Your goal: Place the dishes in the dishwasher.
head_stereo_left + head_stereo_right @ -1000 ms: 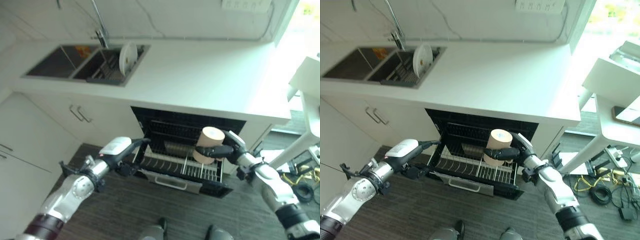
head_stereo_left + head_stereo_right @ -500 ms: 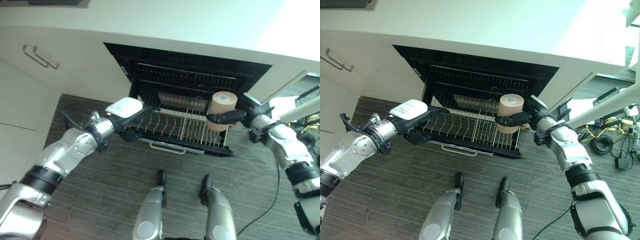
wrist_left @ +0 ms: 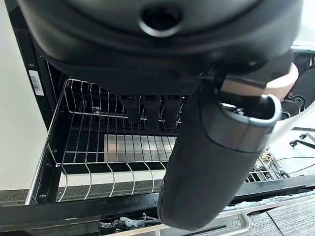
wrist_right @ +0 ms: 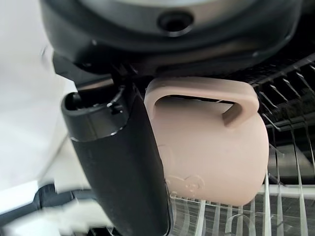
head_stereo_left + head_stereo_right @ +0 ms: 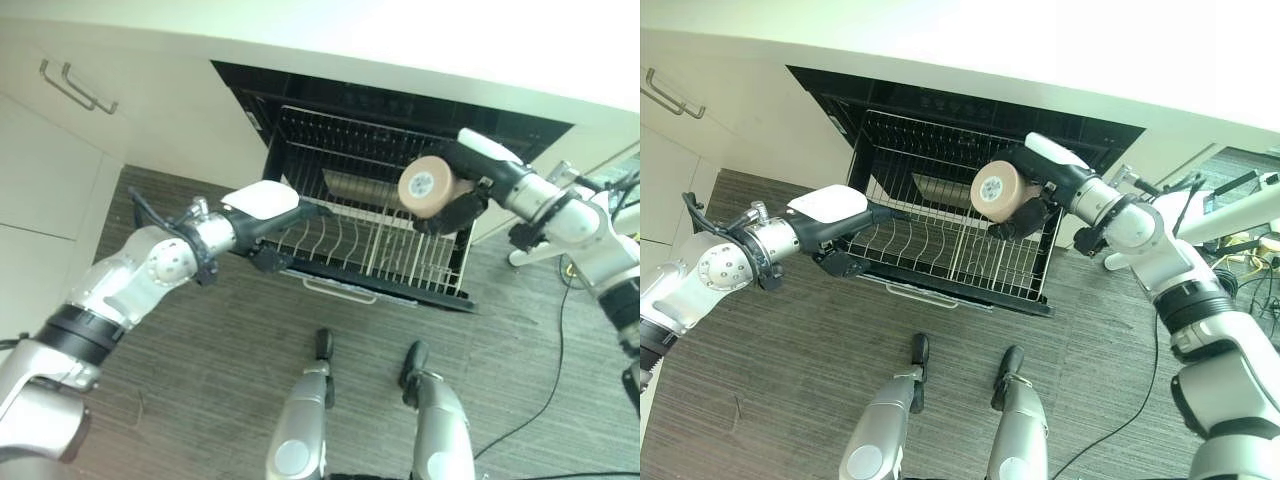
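A tan mug point(image 5: 428, 186) is held upside down, tilted, in my right hand point(image 5: 470, 180), which is shut on it, base turned up towards me. It hangs above the right half of the pulled-out wire rack point(image 5: 345, 250) of the open dishwasher point(image 5: 300, 95). The right wrist view shows the mug point(image 4: 211, 157) against the thumb point(image 4: 123, 162), handle point(image 4: 202, 93) towards the palm, rack wires beneath. My left hand point(image 5: 265, 205) is open at the rack's front left corner, fingers point(image 3: 147, 108) straight over the wires and thumb point(image 3: 211, 157) by the front rail.
A shiny steel piece point(image 5: 350, 186) sits at the back of the rack. White cabinet doors with handles point(image 5: 75, 85) stand to the left, and the countertop edge point(image 5: 400, 45) overhangs the dishwasher. Cables point(image 5: 1245, 280) lie on the floor to the right.
The camera has tilted down towards the dishwasher. My right hand has lowered the mug and tilted it, still upside down, over the rack. The left hand stays at the rack's corner.
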Controlling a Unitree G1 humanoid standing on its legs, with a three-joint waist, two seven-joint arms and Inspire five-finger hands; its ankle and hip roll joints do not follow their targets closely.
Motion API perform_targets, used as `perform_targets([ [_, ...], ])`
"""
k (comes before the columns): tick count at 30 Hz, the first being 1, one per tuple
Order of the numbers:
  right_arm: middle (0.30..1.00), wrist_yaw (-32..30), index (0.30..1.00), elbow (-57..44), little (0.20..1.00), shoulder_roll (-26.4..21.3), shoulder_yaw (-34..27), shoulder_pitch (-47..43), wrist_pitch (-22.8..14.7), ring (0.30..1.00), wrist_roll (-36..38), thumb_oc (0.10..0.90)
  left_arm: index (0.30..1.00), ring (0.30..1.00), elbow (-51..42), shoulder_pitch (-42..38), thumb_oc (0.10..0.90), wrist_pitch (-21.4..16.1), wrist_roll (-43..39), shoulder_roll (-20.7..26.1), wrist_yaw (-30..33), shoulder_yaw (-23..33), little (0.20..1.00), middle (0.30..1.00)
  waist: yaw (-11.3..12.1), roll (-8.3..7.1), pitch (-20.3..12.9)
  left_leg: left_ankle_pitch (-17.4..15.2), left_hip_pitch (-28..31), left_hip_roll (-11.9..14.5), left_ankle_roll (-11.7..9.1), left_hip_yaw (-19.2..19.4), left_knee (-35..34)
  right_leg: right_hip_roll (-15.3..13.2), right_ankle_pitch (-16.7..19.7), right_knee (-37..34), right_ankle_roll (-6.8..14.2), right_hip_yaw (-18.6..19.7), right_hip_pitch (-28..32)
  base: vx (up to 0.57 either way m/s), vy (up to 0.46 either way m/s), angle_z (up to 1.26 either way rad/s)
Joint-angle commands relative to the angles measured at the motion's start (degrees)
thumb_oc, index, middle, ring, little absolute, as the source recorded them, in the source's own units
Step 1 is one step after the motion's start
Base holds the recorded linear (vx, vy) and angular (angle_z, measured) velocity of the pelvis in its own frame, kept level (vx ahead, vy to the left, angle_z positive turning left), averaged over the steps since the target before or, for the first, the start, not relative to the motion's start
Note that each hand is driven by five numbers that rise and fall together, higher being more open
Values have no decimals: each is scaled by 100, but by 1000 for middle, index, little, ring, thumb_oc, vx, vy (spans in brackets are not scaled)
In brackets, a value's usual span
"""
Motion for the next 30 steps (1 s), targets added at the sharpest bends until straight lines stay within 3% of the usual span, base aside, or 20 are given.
perform_targets([
  [1,300,-948,300,-659,300,-408,-44,-960,-1026,300,-544,400,900,900,-620,-520,800,-232,-534,492,125,124,900,900,32,-78,-89,-797,-30,59,75,364,501,-5,-27,-490,538,209,240,-27,-18,3],
  [3,300,-1399,300,-548,300,-441,340,-1244,-1211,300,-954,400,900,900,-646,-622,800,-299,-588,585,149,7,900,900,91,-79,-89,-781,-81,36,90,342,501,-19,-19,-490,543,213,207,-16,-16,0],
  [6,300,-1591,300,-732,300,-621,622,-1283,-1193,300,-1241,400,900,900,-749,-566,800,-294,-600,662,198,21,900,900,107,-91,-89,-761,-157,42,85,343,501,-38,4,-490,578,170,154,-16,-13,12],
  [7,300,-1935,300,-533,300,-710,985,-1463,-1259,300,-1484,400,900,900,-730,-735,800,-314,-664,733,319,-202,900,900,139,-88,-89,-751,-240,27,91,322,501,-61,17,-490,582,138,95,-48,-38,25],
  [9,300,-2410,300,-14,300,-706,1301,-1622,-1367,300,-1472,400,900,900,-636,-996,800,-403,-750,795,449,-458,900,900,199,-67,-89,-721,-384,13,84,299,501,-96,41,-490,598,73,-5,-70,-33,16],
  [10,300,-2331,300,109,300,-665,1287,-1610,-1233,300,-1138,400,900,900,-640,-1047,800,-397,-760,785,501,-497,900,900,223,-50,-89,-716,-448,1,87,290,501,-108,39,-490,596,52,-51,-65,-8,9],
  [11,300,-2203,300,168,300,-632,1221,-1545,-1103,300,-672,400,900,900,-656,-1029,800,-388,-751,773,529,-478,900,900,231,-39,-89,-711,-477,1,84,291,501,-114,38,-490,594,44,-70,-58,13,4],
  [12,300,-1938,300,246,300,-548,921,-1304,-831,300,303,400,900,900,-691,-945,800,-364,-708,724,569,-388,900,900,220,-17,-89,-712,-515,-2,82,293,501,-119,35,-490,587,40,-107,-39,27,6],
  [13,300,-1823,300,282,300,-468,681,-1144,-712,300,670,400,900,900,-693,-894,800,-350,-673,685,597,-344,900,900,205,-4,-89,-717,-523,-7,79,296,501,-121,30,-490,582,48,-120,-27,26,7],
  [14,300,-1787,300,284,300,-450,608,-1095,-689,300,754,400,900,900,-696,-886,800,-346,-664,677,606,-342,900,900,205,-5,-89,-719,-521,-9,78,297,501,-121,27,-490,581,50,-120,-12,29,6],
  [16,300,-1539,300,475,300,-138,-209,-642,-613,300,1038,400,900,900,-692,-756,800,-297,-568,515,609,-128,900,900,159,44,-89,-743,-561,-21,75,322,501,-123,8,-490,570,90,-190,-36,52,3],
  [19,300,-1439,300,630,300,241,-1005,-275,-426,300,1112,400,900,900,-720,-637,800,-126,-430,213,576,135,900,900,98,125,-89,-765,-585,-38,65,373,501,-135,-11,-490,559,153,-258,-13,80,-1],
  [21,300,-1438,300,659,300,315,-1197,-177,-461,300,951,400,900,900,-753,-595,800,-43,-424,124,533,247,900,900,76,178,-89,-761,-633,-45,63,407,501,-156,3,-490,565,169,-327,7,67,-3],
  [27,300,-1556,300,619,300,258,-978,-387,-697,300,93,400,900,900,-760,-633,800,-48,-489,104,430,269,900,900,85,243,-89,-723,-743,-53,47,439,501,-199,50,-490,584,144,-451,8,25,-6],
  [30,300,-1481,300,590,300,252,-832,-520,-408,300,672,400,900,900,-778,-685,800,-40,-516,119,433,243,900,900,108,233,-89,-694,-817,-45,44,429,501,-209,79,-490,588,121,-521,0,-4,-2],
])
